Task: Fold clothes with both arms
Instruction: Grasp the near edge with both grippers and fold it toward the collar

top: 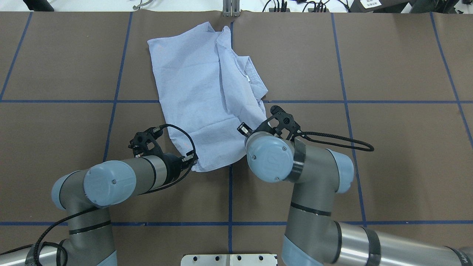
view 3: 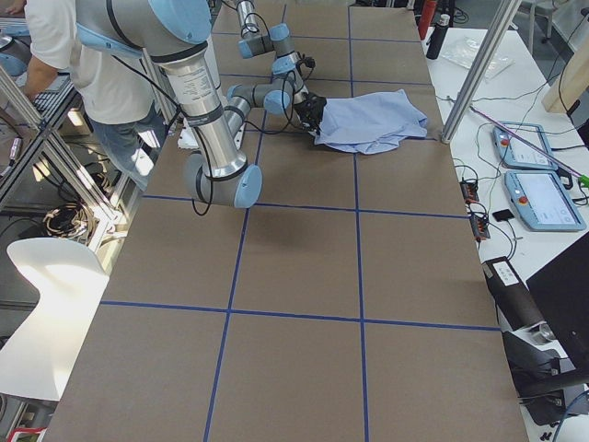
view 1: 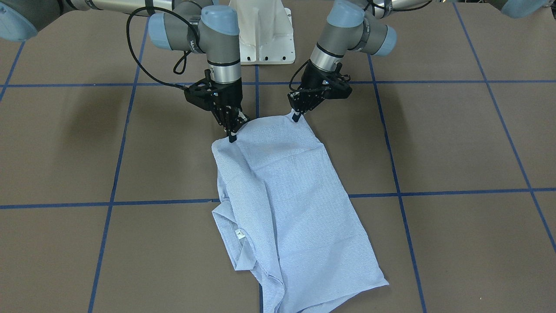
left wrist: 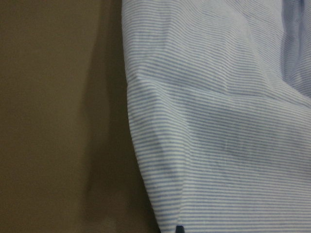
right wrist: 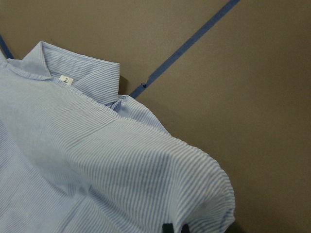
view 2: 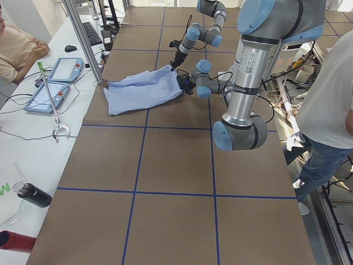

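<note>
The clothes are one light blue striped shirt (view 1: 282, 195), lying as a long folded strip on the brown table (view 1: 456, 139). Its collar and small white neck label (view 1: 238, 234) are about midway along one long side. My left gripper (view 1: 296, 117) is shut on one near corner of the shirt, which fills the left wrist view (left wrist: 218, 121). My right gripper (view 1: 232, 139) is shut on the other near corner. The right wrist view shows the pinched fold (right wrist: 146, 184) and the label (right wrist: 65, 80). The near edge is lifted slightly off the table between the two grippers.
Blue tape lines (view 1: 434, 191) divide the table into squares. The white pedestal base (view 1: 260, 30) stands behind the grippers. A side table holds control tablets (view 2: 60, 69) and bottles (view 2: 33, 194). One person (view 2: 331, 110) stands beside the robot and another (view 2: 19, 47) sits at the side table.
</note>
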Robot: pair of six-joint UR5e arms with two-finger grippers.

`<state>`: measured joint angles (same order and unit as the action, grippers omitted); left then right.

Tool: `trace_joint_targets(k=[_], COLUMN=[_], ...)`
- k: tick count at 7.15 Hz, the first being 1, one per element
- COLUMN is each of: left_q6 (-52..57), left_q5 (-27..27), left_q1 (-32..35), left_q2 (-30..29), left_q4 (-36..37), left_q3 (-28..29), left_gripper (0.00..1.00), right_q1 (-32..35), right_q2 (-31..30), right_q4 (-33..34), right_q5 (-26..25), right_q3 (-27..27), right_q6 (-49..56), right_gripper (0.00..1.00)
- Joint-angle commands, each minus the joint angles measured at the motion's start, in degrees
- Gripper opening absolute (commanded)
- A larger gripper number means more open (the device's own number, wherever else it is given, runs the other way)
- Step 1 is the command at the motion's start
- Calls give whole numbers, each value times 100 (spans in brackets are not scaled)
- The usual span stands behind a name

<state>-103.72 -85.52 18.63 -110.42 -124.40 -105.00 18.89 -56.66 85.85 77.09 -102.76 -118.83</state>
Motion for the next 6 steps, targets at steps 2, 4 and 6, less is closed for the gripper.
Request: trace_joint_targets(k=[2, 4, 6], left_q6=[-43, -96, -9], left_q5=[-244, -341, -386], left_q1=[-148, -439, -369], left_q2=[56, 213, 196], left_q4=[693, 1372, 1883], left_q3=[-1552, -2626, -2501], left_gripper=[0, 0, 0], right_q1=[-1138, -1528, -1266], right_q2=[-521, -521, -478], right_q4=[1508, 2300, 2507], right_q5=[-545, -757, -740], right_q3=[-2121, -2965, -2910], right_q6=[-331, -431, -352], right_gripper=[0, 0, 0])
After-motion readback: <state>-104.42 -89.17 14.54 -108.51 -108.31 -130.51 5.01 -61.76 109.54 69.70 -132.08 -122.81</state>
